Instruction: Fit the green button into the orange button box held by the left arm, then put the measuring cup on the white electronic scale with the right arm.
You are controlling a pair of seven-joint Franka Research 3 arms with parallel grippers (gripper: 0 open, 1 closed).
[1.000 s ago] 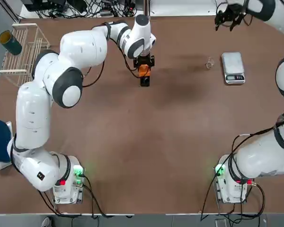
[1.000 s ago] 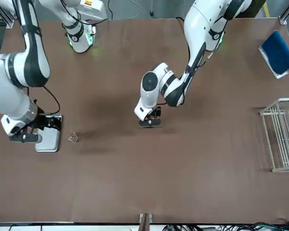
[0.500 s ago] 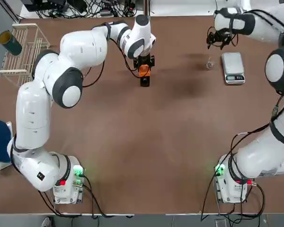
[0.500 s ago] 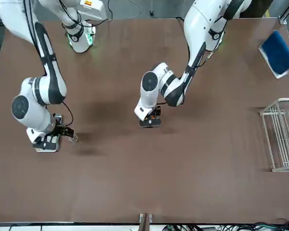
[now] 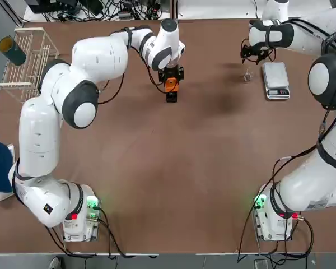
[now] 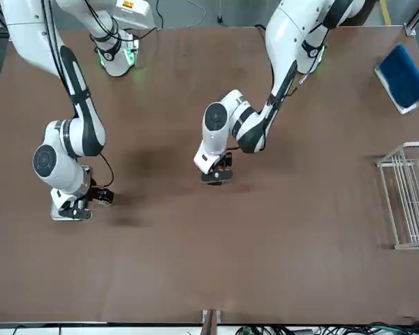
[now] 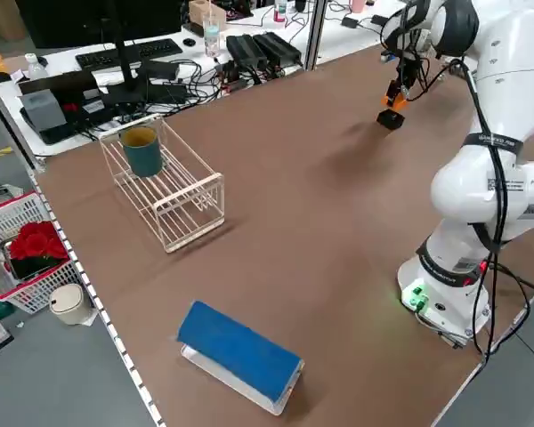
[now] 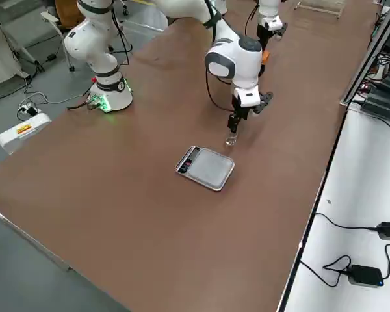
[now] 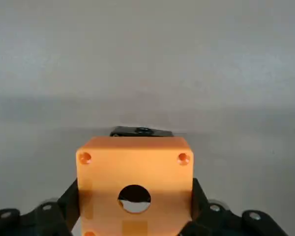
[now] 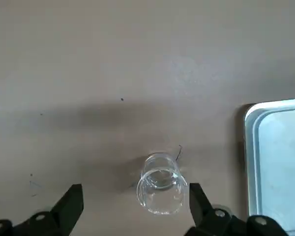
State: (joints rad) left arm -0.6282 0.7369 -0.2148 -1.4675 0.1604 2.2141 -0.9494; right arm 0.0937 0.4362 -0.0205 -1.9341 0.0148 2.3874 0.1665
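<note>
The measuring cup (image 10: 161, 190) stands upright on the brown table (image 5: 173, 168), just left of the white electronic scale (image 5: 275, 80) at the far right. The right gripper (image 10: 132, 206) hangs over it, fingers spread wide on either side, not touching. Far centre, the left gripper (image 5: 170, 78) clamps the orange button box (image 9: 134, 184). A wire rack (image 5: 28, 56) sits far left; cables crowd the far edge.

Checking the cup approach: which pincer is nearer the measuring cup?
Right. The right pincer hangs open with the measuring cup between its fingers; the left pincer is far across the table, clamping the orange button box.
</note>
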